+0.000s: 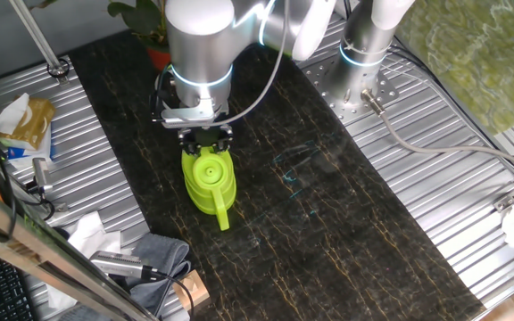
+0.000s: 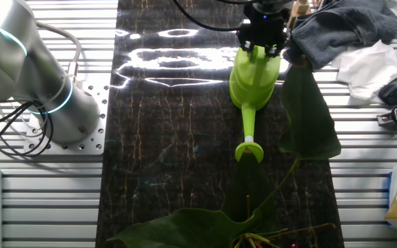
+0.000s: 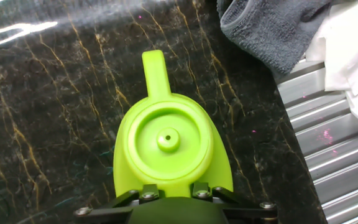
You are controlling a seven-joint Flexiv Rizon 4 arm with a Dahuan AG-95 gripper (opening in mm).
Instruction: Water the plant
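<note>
One lime-green watering can [image 1: 209, 177] stands upright on a dark marbled mat [image 1: 328, 223], its spout pointing towards the plant. The gripper [image 1: 206, 138] sits directly above the can's rear, at the handle end, and its fingers clasp the can. The plant [image 1: 146, 25], dark-leaved in a reddish pot, stands at the mat's far end, mostly hidden behind the arm, well apart from the can.

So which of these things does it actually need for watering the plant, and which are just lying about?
For the job:
- plant
- watering can
- end effector

Lying about:
- grey cloth
- white paper
- yellow packet
</note>
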